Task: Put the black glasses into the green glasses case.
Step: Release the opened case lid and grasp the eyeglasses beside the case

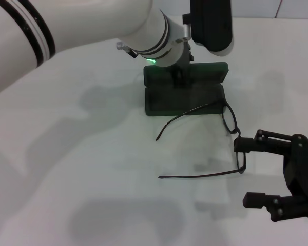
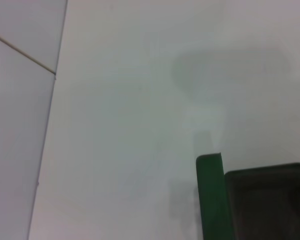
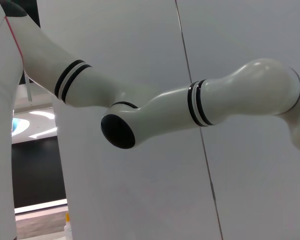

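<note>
The white bench [image 1: 66, 169] carries everything, and the task is at an early stage: nothing is in the case yet. The left arm reaches across to the far middle, where its left gripper [image 1: 177, 76] sits at the green glasses case [image 1: 185, 95]; I cannot tell how its jaws stand, as the wrist hides them, though it looks placed to steady the case. The case lies open, lid raised on the far side and dark tray facing up, so that step seems done. The right gripper [image 1: 254, 171] waits at the near right with its jaws wide, holding nothing, its upper finger well above the frame. The black glasses [image 1: 231, 123] lie on the bench just near of the case, temples unfolded toward the left, one temple overlapping the case's near edge close to its hinge. Grasping, lifting and placing remain.
</note>
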